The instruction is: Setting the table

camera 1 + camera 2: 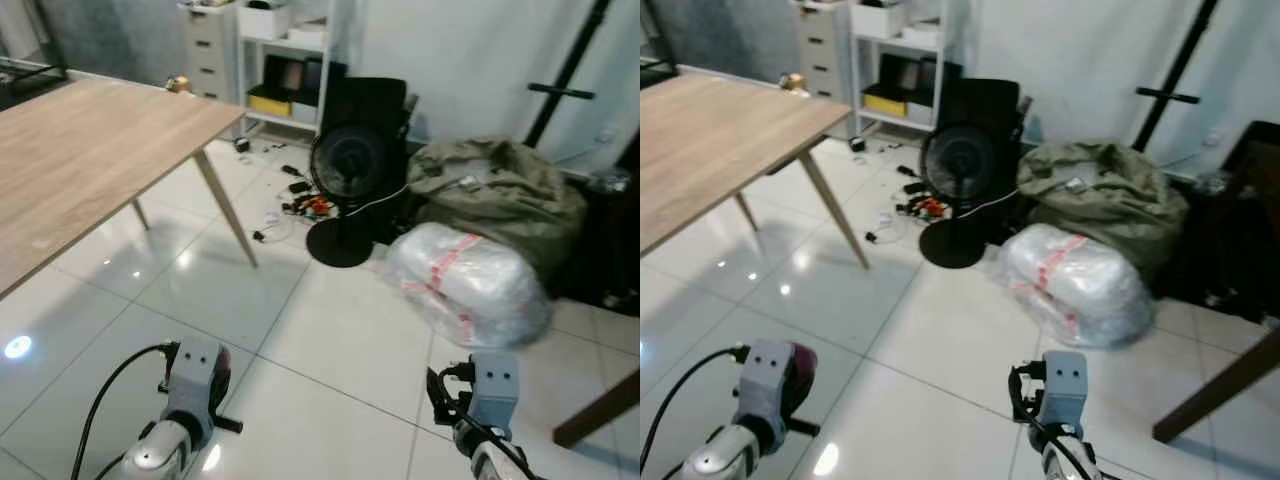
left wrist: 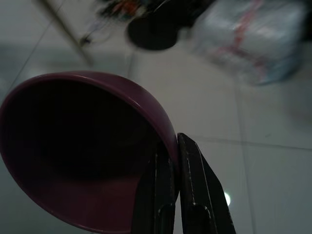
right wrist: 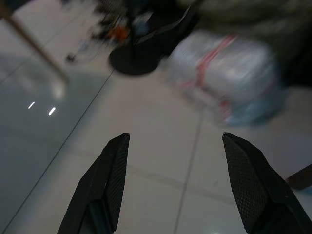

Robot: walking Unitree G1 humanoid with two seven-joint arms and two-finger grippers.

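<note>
A dark purple bowl (image 2: pixel 73 146) is pinched by its rim between the two black fingers of my left gripper (image 2: pixel 175 141), which is shut on it and held low over the white tile floor. From the head views a sliver of the bowl (image 1: pixel 802 368) shows beside the left wrist. My right gripper (image 3: pixel 175 139) is open, with nothing but floor between its fingers. The light wooden table (image 1: pixel 90 150) stands ahead on the left with a bare top.
A black floor fan (image 1: pixel 348 165) stands ahead, small clutter (image 1: pixel 300 200) beside its base. A white wrapped bundle (image 1: pixel 465 280) and an olive bag (image 1: pixel 495 190) lie to its right. White shelving (image 1: pixel 285 60) lines the back wall. A wooden furniture leg (image 1: pixel 600 410) slants at right.
</note>
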